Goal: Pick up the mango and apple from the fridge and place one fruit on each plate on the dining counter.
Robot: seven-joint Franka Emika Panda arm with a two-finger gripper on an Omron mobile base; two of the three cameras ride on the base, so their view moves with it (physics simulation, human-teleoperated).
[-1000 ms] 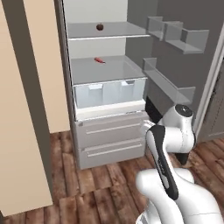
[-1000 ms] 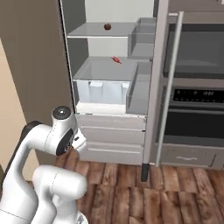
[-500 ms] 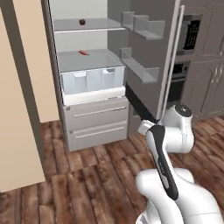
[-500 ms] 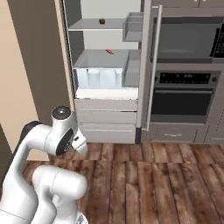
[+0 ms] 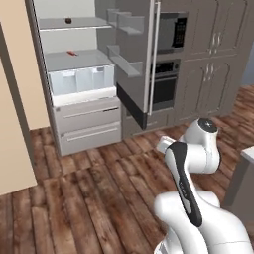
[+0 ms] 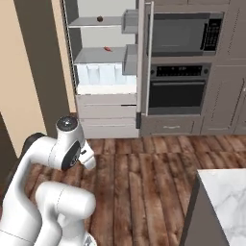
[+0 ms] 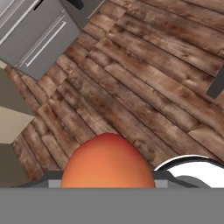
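Over floor: mango (image 7: 108, 161) held between partly closed jaws
Fridge (image 5: 82, 74): open, apple (image 5: 68, 20) on upper shelf

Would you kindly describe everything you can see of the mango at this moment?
The mango appears in the hand view as a smooth, rounded orange fruit, redder toward the top and yellower lower down, with a matte, unblemished skin. Only its upper dome shows; the bottom is hidden behind the grey gripper body. It sits right at the end effector, apparently held there, above the brown wooden floor, touching nothing else visible.
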